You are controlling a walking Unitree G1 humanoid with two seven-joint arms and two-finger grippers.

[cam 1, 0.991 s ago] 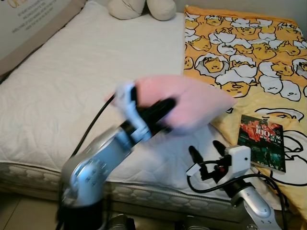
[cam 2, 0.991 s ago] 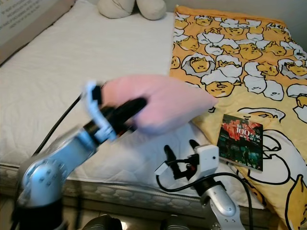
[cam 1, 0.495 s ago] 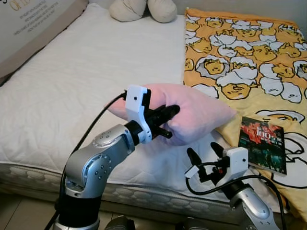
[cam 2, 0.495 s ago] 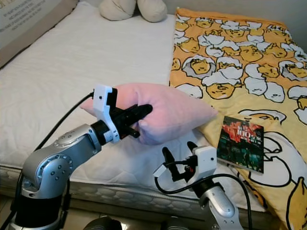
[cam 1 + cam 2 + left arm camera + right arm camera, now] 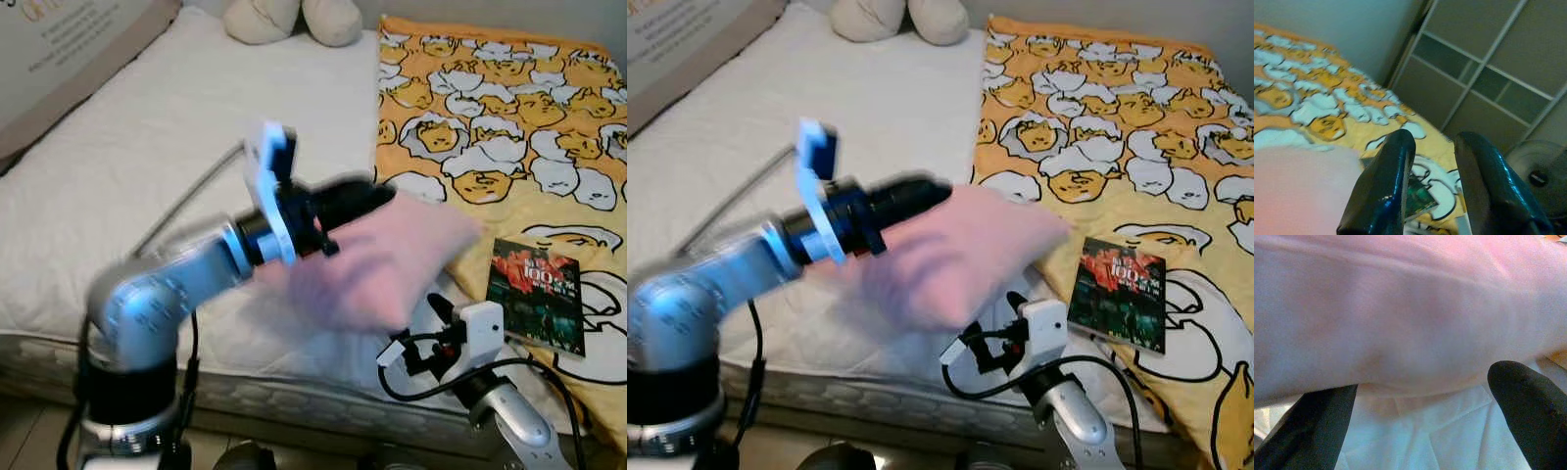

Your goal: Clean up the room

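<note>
Left gripper (image 5: 364, 199), nearly closed, empty, sits above blurred pillow (image 5: 377, 257) near bed (image 5: 167, 157) front edge; right gripper (image 5: 1415, 421) wide open beneath, ready to catch.

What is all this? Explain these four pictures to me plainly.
This is a walking humanoid robot facing a bed. The two wide pictures come from its head camera, the two close ones from cameras on its wrists. On the white mattress lie a pink pillow, an orange cartoon blanket with a book on it, and a plush toy at the far end. The left pincer, blurred, is open above the pillow, holding nothing. The right pincer is open by the pillow's near edge.
</note>
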